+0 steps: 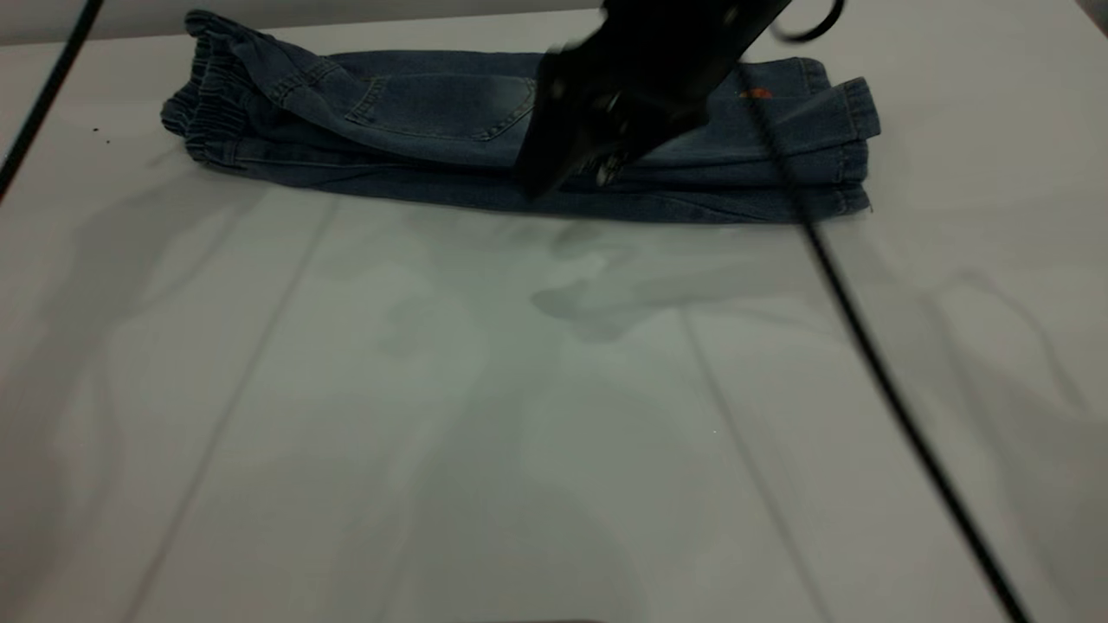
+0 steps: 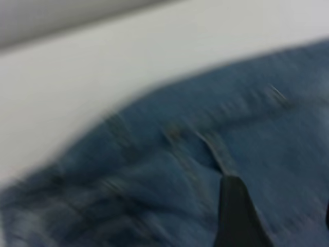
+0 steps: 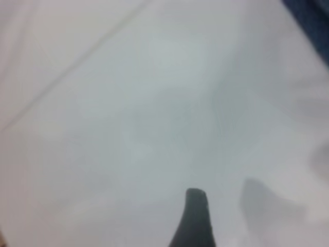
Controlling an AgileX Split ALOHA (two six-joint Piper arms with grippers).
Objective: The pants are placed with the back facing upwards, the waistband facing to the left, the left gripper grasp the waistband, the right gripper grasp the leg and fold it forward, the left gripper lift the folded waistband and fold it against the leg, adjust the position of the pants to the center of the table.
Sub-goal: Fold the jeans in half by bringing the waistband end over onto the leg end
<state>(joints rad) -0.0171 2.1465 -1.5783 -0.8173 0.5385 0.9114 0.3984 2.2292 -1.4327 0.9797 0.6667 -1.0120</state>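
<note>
The pants [image 1: 415, 121] lie folded lengthwise at the far side of the table [image 1: 485, 407], back pocket up. The gathered waistband [image 1: 203, 112] is at the left and the stacked leg hems [image 1: 853, 147] at the right; a bit of orange print [image 1: 757, 93] peeks out. My right gripper [image 1: 571, 177] hangs raised in front of the pants' middle, open and empty, with one finger [image 3: 195, 224] over bare table. My left gripper [image 2: 281, 221] is out of the exterior view. It hovers close over the denim [image 2: 205, 170], open, with one finger [image 2: 236, 216] showing.
Thin black cables cross the exterior view, one at the left edge [image 1: 43, 95] and one running down the right side [image 1: 874, 363]. The right gripper's shadow [image 1: 589, 303] falls on the table in front of the pants. The table's back edge runs just behind the pants.
</note>
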